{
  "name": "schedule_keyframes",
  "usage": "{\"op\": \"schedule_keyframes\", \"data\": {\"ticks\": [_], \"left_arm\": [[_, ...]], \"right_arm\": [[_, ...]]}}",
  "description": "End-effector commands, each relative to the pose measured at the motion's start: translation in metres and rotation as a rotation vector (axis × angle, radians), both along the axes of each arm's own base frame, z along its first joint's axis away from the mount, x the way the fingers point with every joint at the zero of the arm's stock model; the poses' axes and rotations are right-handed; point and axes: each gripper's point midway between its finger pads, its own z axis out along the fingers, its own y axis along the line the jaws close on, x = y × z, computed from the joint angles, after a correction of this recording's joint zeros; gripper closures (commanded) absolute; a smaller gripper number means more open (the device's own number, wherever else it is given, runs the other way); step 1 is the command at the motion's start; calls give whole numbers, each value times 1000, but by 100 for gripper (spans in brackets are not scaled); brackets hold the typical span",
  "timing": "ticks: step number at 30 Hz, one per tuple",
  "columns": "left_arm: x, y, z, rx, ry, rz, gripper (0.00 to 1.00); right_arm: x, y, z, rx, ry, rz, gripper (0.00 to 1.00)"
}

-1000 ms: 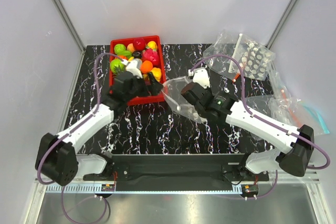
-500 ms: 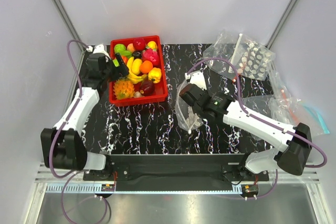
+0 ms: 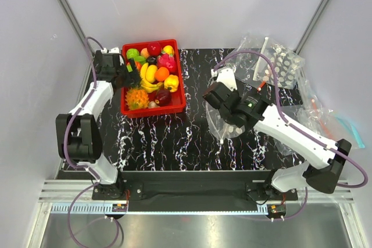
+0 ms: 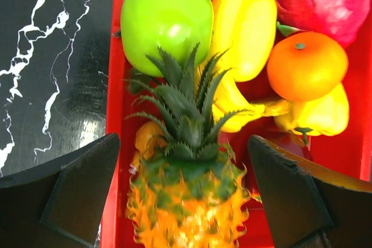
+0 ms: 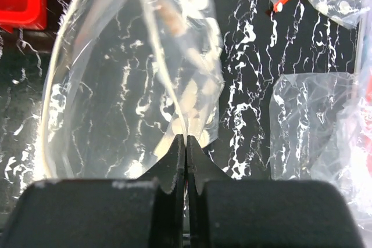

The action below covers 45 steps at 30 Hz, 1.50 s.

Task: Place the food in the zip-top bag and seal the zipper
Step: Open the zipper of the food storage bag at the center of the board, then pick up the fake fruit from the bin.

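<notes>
Black marbled table, white walls

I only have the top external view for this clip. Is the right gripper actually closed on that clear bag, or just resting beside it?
Observer: The right wrist view shows the right gripper shut, pinching a fold of the zip-top bag.
Reviewer: Is the bag's mouth open?
Observer: It appears so; its rim bows into a wide loop left of the pinch.
Reviewer: What is the left arm lined up on?
Observer: In the left wrist view the left gripper is open and straddles the pineapple, whose leaves point toward a green apple.
</notes>
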Motion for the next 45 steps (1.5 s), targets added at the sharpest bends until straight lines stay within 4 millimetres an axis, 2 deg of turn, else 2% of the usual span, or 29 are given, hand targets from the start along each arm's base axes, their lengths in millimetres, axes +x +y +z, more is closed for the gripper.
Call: {"op": "schedule_keyframes", "data": {"ticks": [1, 3, 7, 10, 12, 13, 15, 16, 18, 20, 24, 25, 26, 27, 28, 29, 31, 33, 35, 36, 37, 39, 41, 42, 43, 45], "left_arm": [[17, -1, 8, 3, -24, -40, 1], [21, -4, 2, -4, -12, -51, 1], [30, -10, -21, -28, 32, -85, 5], [35, -19, -30, -65, 44, -121, 14], [37, -22, -33, -84, 40, -140, 20], [37, -23, -34, -91, 39, -145, 30], [37, -25, -30, -102, 28, -162, 41], [37, -25, -26, -99, 18, -168, 52], [37, -25, -20, -97, -3, -176, 63], [33, -24, -8, -97, -36, -175, 68], [20, -28, 25, -114, -138, -186, 68], [13, -30, 46, -122, -192, -187, 68], [5, -31, 45, -132, -199, -186, 68], [4, -31, 57, -137, -252, -184, 69], [-4, -32, 82, -155, -324, -171, 69], [-12, -30, 78, -162, -334, -149, 69], [-22, -31, 115, -190, -457, -135, 69], [-35, -34, 133, -222, -518, -141, 70], [-46, -44, 142, -288, -538, -167, 70], [-51, -49, 139, -322, -549, -182, 70], [-61, -55, 151, -387, -578, -185, 70], [-74, -70, 161, -473, -630, -250, 71], [-95, -86, 159, -588, -628, -278, 72], [-101, -91, 166, -618, -666, -296, 72], [-111, -97, 162, -671, -659, -294, 72], [-122, -111, 171, -720, -697, -318, 72]], "right_arm": [[5, -1, -17, -76, 32, -11, 100], [8, 6, -29, -79, 47, -5, 100], [17, 29, -68, -77, 84, 31, 100], [23, 47, -89, -75, 117, 63, 100], [27, 58, -93, -49, 115, 77, 100], [27, 62, -95, -36, 121, 88, 100], [28, 69, -92, -2, 113, 107, 100], [28, 70, -91, 6, 111, 111, 100], [28, 70, -90, 5, 107, 115, 100], [27, 69, -91, 4, 108, 118, 100], [25, 72, -91, 36, 101, 140, 100], [24, 72, -92, 37, 102, 145, 100], [24, 72, -93, 38, 103, 147, 100], [23, 70, -94, 27, 105, 145, 100], [24, 69, -94, 22, 106, 139, 100], [24, 69, -95, 17, 108, 132, 100], [24, 69, -95, 13, 109, 131, 100], [25, 70, -93, 24, 105, 131, 100], [25, 71, -91, 30, 102, 136, 100], [25, 73, -90, 39, 97, 141, 100], [26, 73, -88, 42, 94, 139, 100], [27, 74, -87, 41, 91, 139, 100], [29, 75, -86, 45, 88, 136, 100], [29, 77, -87, 50, 87, 135, 100], [28, 78, -87, 56, 90, 137, 100], [28, 80, -86, 78, 90, 140, 100]]}}
